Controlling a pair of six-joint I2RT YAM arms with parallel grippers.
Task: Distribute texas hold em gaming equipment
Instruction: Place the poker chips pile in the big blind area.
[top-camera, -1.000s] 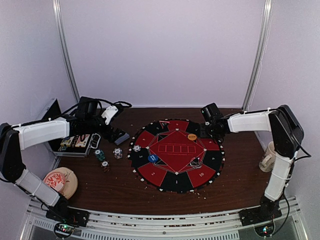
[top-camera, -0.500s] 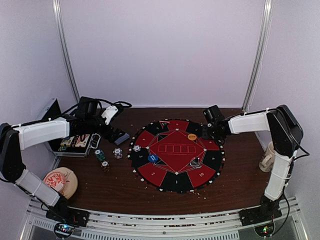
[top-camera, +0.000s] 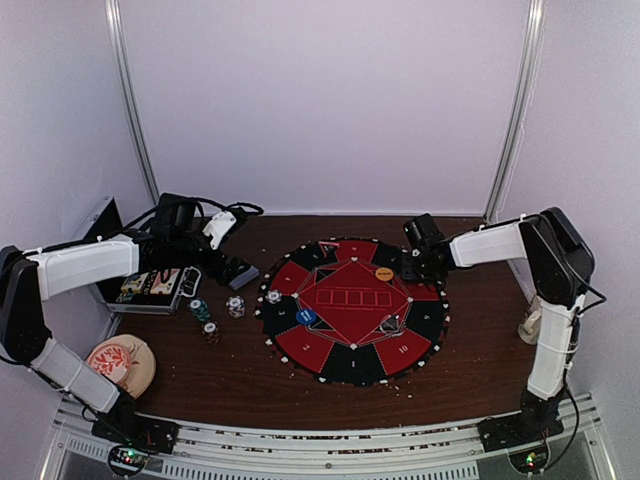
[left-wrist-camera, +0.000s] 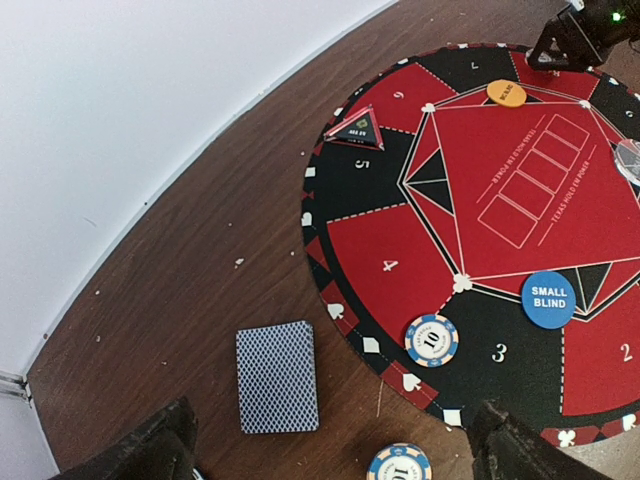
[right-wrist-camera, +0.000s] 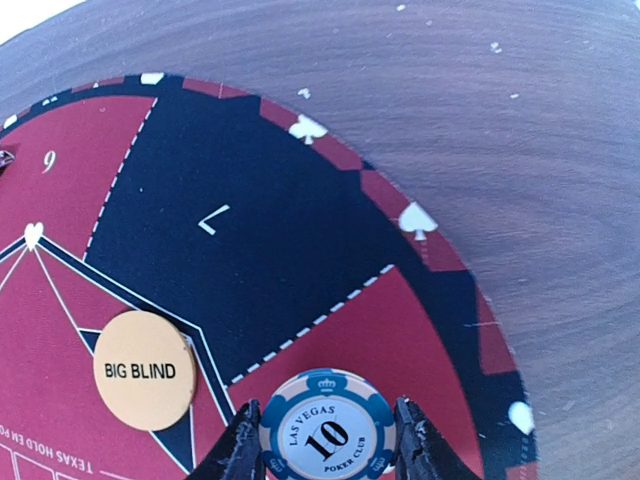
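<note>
Left gripper (left-wrist-camera: 332, 455) gapes wide; outstretched right gripper (right-wrist-camera: 327, 452) pinches a poker chip (right-wrist-camera: 326, 422).

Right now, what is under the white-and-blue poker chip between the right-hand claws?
A red wedge of the round red-and-black mat shows around the white-and-blue poker chip; the spot beneath it is covered.

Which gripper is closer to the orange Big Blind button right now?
Right. The right gripper, shut on a poker chip, hangs just beside the Big Blind button on the mat. The left gripper is open off the mat's left side, near the card deck.
</note>
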